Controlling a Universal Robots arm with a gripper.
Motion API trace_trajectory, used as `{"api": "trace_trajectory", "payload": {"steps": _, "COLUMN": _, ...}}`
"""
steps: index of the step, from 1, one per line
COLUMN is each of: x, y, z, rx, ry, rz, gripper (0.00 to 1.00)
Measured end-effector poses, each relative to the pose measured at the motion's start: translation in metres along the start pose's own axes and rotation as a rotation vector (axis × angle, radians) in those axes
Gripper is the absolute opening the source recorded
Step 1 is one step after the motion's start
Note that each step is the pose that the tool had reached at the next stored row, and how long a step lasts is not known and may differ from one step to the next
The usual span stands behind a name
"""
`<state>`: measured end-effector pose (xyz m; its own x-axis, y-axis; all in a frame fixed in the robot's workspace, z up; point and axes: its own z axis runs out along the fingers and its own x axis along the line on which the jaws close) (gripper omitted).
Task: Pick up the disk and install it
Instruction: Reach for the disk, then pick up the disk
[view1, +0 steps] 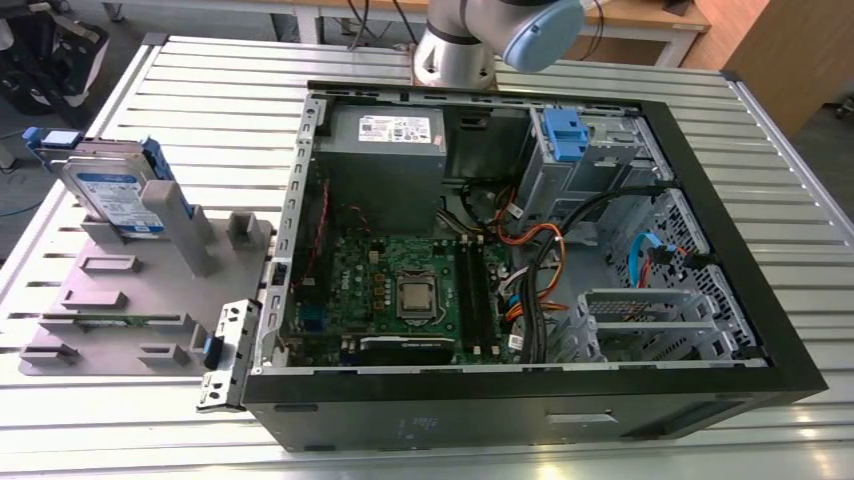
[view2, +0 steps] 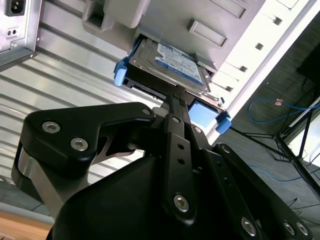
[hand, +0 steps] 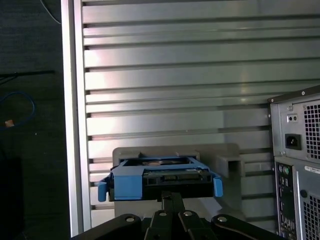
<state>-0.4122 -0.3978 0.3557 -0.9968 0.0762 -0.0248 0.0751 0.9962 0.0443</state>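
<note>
**Slatted metal bench with an open computer case and the disk in its holder**

Aluminium slats form the bench (view1: 747, 110). A black computer case (view1: 534, 405) lies on it on its side, with the open side facing up. Inside the case are a green motherboard (view1: 400, 290), a grey power supply (view1: 387, 140) and a metal drive cage (view1: 587, 160) with a blue tab. The arm (view1: 461, 45) rises behind the far wall of the case.

To the exterior view's left of the case sits a grey holder (view1: 120, 300). The disk (view1: 114, 195) stands on edge in it, leaning back. Its white-and-blue label is in view, and a blue bracket runs around its edges.

In the first wrist view the gripper (hand: 172, 196) sits just below the disk's blue-framed end (hand: 160, 177). Its two fingers appear pressed together, with nothing between them. In the second wrist view the black fingers (view2: 173, 100) reach up to the disk's near edge (view2: 172, 62). Whether they touch the disk cannot be told.
</note>
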Motion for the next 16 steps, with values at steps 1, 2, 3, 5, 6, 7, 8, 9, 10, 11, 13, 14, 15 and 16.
{"api": "trace_trajectory", "payload": {"steps": 1, "x": 0.0006, "y": -0.0001, "z": 0.0007, "rx": 0.0000, "ry": 0.0000, "rz": 0.000, "gripper": 0.11}}
{"api": "trace_trajectory", "payload": {"steps": 2, "x": 0.0013, "y": -0.0001, "z": 0.0011, "rx": 0.0000, "ry": -0.0001, "rz": 0.000, "gripper": 0.11}}
{"api": "trace_trajectory", "payload": {"steps": 3, "x": 0.0020, "y": -0.0002, "z": 0.0013, "rx": -0.0001, "ry": -0.0002, "rz": 0.000, "gripper": 0.11}}
{"api": "trace_trajectory", "payload": {"steps": 5, "x": 0.0038, "y": -0.0003, "z": 0.0018, "rx": -0.0001, "ry": -0.0001, "rz": 0.000, "gripper": 0.11}}
{"api": "trace_trajectory", "payload": {"steps": 6, "x": 0.0048, "y": -0.0004, "z": 0.0023, "rx": 0.0000, "ry": -0.0001, "rz": 0.000, "gripper": 0.11}}
{"api": "trace_trajectory", "payload": {"steps": 7, "x": 0.0056, "y": -0.0005, "z": 0.0031, "rx": -0.0001, "ry": -0.0002, "rz": 0.000, "gripper": 0.11}}
{"api": "trace_trajectory", "payload": {"steps": 8, "x": 0.0064, "y": -0.0006, "z": 0.0040, "rx": -0.0002, "ry": -0.0003, "rz": 0.000, "gripper": 0.11}}
{"api": "trace_trajectory", "payload": {"steps": 9, "x": 0.0069, "y": -0.0007, "z": 0.0051, "rx": -0.0002, "ry": -0.0003, "rz": 0.000, "gripper": 0.11}}
{"api": "trace_trajectory", "payload": {"steps": 10, "x": 0.0071, "y": -0.0008, "z": 0.0061, "rx": 0.0001, "ry": -0.0002, "rz": 0.000, "gripper": 0.11}}
{"api": "trace_trajectory", "payload": {"steps": 11, "x": 0.0072, "y": -0.0009, "z": 0.0069, "rx": 0.0004, "ry": -0.0001, "rz": 0.000, "gripper": 0.11}}
{"api": "trace_trajectory", "payload": {"steps": 13, "x": 0.0073, "y": -0.0008, "z": 0.0070, "rx": 0.0006, "ry": 0.0000, "rz": 0.000, "gripper": 0.11}}
{"api": "trace_trajectory", "payload": {"steps": 14, "x": 0.0073, "y": -0.0008, "z": 0.0070, "rx": 0.0006, "ry": 0.0001, "rz": 0.000, "gripper": 0.11}}
{"api": "trace_trajectory", "payload": {"steps": 15, "x": 0.0073, "y": -0.0009, "z": 0.0083, "rx": 0.0004, "ry": -0.0001, "rz": 0.000, "gripper": 0.11}}
{"api": "trace_trajectory", "payload": {"steps": 16, "x": 0.0073, "y": -0.0009, "z": 0.0095, "rx": 0.0005, "ry": -0.0001, "rz": 0.000, "gripper": 0.11}}
